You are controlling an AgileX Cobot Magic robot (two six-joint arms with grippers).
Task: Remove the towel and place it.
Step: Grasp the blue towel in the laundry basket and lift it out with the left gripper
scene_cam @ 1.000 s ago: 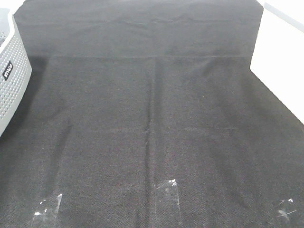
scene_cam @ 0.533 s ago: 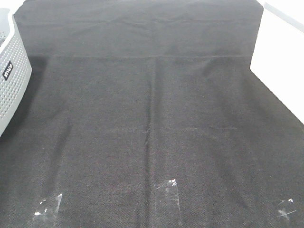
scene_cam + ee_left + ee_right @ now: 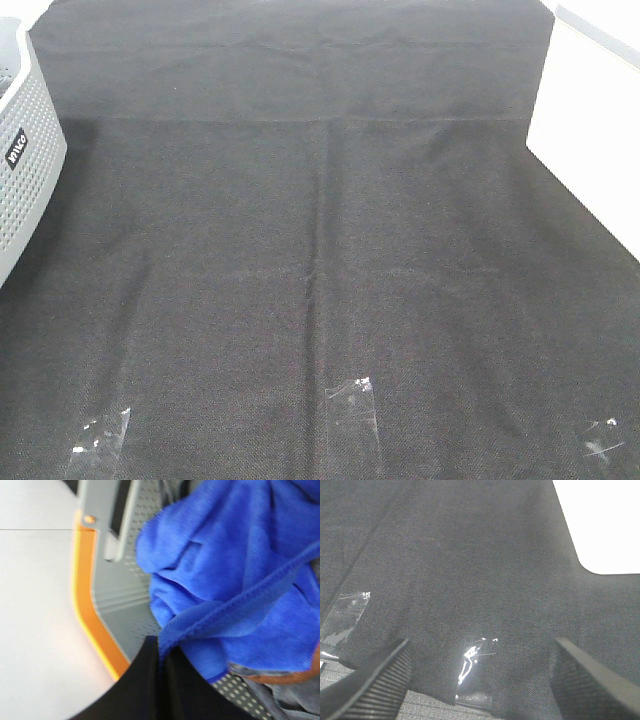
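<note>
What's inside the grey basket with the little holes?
A crumpled blue towel, its hem pinched by the left gripper. The towel hides much of the basket floor, so I can't tell what lies underneath it.

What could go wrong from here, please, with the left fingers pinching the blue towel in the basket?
1. The left fingers pinch only the hem of the towel, so it might slip free when pulled.
2. The towel lies bunched inside the basket; it could snag on the orange rim or drag the basket along.
</note>
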